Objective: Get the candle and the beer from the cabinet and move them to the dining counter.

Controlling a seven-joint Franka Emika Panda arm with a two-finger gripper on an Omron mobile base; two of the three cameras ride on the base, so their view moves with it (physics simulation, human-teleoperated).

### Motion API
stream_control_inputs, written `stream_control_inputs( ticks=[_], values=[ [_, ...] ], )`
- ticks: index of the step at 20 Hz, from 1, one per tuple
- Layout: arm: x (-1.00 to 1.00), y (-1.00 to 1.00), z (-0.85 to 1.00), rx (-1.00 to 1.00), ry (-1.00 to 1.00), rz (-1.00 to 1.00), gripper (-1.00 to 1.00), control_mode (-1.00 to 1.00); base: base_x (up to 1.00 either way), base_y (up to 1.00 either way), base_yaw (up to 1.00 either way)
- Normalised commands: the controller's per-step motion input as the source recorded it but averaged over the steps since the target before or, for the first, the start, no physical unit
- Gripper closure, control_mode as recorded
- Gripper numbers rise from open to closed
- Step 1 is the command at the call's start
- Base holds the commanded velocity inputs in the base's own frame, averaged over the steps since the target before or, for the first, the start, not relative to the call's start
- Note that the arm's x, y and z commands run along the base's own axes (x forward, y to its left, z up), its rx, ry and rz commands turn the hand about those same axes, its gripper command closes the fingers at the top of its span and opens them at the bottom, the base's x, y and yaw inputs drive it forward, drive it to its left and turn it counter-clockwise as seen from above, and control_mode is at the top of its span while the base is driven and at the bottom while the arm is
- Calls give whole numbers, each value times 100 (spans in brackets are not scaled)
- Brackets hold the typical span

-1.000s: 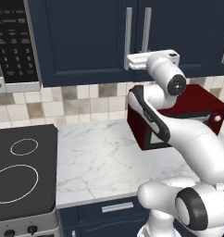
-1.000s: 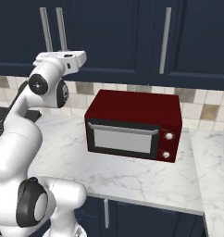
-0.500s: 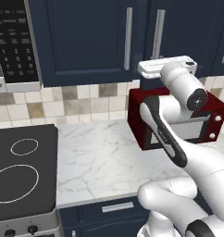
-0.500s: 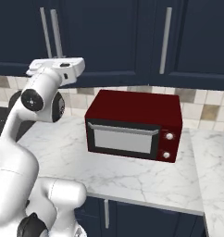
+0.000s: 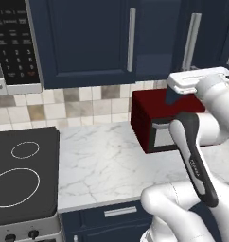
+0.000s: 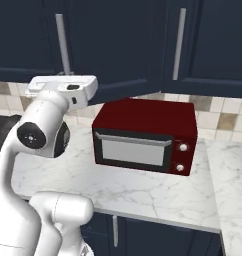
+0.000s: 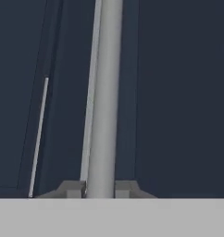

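The navy cabinet (image 5: 88, 42) hangs above the worktop with long silver bar handles. My gripper (image 7: 100, 189) is shut on one such handle (image 7: 104, 92), which runs straight up between the two fingertips in the hand view. In the left base view the white hand (image 5: 197, 80) sits at the lower end of that handle (image 5: 191, 40), and its door stands swung a little out from the cabinet front. The same hand (image 6: 63, 87) shows below the handle (image 6: 63, 45) in the right base view. The candle and the beer are hidden. The dining counter is out of view.
A red toaster oven stands on the marble worktop (image 5: 102, 160) right under the held door. A black cooktop (image 5: 22, 170) lies at the left, with a dark built-in oven panel (image 5: 12, 42) above it. A beige tile backsplash runs behind.
The hand has drawn back toward the base with the handle in its grip, and the cabinet door has swung outward with it.
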Motion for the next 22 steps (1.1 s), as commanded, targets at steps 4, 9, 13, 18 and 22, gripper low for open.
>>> stream_control_inputs(
  ticks=[4, 9, 13, 18, 22],
  values=[
    [-100, -80, 7, 0, 0, 0, 100, -100, 0, 0, 0],
    [-84, -46, -10, 0, 0, 0, -100, -100, 0, 0, 0],
    [-81, 16, -25, -8, -6, 0, -100, -100, 0, 0, 0],
    [-98, 50, -2, -16, -24, 1, -100, -100, 0, 0, 0],
    [-66, 87, 0, -20, -19, -1, -100, -100, 0, 0, 0]
  ],
)
